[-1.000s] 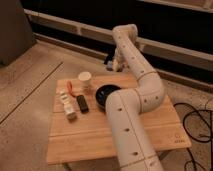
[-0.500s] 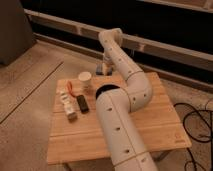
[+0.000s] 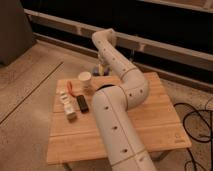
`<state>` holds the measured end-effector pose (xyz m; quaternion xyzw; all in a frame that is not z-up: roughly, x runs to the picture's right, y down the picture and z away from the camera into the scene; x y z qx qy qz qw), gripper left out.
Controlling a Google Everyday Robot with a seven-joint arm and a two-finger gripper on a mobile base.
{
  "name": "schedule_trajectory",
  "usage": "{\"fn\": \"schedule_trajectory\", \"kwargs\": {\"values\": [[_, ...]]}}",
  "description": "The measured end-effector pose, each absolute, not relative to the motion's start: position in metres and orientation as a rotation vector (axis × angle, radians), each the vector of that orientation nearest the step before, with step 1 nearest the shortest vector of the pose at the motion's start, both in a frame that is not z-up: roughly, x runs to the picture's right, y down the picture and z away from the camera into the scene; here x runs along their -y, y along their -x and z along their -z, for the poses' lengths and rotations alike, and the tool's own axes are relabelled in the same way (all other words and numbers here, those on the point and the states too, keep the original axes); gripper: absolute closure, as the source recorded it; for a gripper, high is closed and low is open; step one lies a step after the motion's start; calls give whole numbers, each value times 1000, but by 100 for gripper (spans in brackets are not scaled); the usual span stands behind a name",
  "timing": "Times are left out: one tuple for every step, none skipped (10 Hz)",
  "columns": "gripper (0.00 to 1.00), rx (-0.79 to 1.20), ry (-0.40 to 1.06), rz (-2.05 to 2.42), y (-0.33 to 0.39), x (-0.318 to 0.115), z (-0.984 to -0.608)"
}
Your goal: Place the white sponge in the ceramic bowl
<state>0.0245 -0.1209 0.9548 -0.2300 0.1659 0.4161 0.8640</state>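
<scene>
White sponge: I cannot make it out. Ceramic bowl: hidden behind my arm [image 3: 122, 100]. My gripper [image 3: 102, 68] hangs at the wooden table's [image 3: 150, 125] far edge, beyond the paper cup [image 3: 85, 79]; its grip cannot be told. Speckled floor [image 3: 30, 85] surrounds.

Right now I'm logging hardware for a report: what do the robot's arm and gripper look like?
The arm is built of thick, rounded white tube segments with smooth bulbous joints and small dark dots spaced along the shell. No outside cables run on it. The gripper at its far end, over the wooden table's back edge, looks darker than the white shell.
</scene>
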Motion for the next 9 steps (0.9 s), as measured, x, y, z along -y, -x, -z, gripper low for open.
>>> {"fn": "schedule_trajectory", "kwargs": {"values": [[100,-342,470,-846,-22,121,-950],[100,-322,447,-814,-18,120,-938],[100,-273,400,-798,-10,127,-916],[100,-212,345,-801,-4,136,-887],[100,-164,305,-816,-1,134,-860],[100,-137,292,-853,-8,108,-834],[100,-131,297,-897,-18,78,-817],[100,-136,311,-944,-31,47,-806],[100,-152,334,-1012,-49,10,-795]]}}
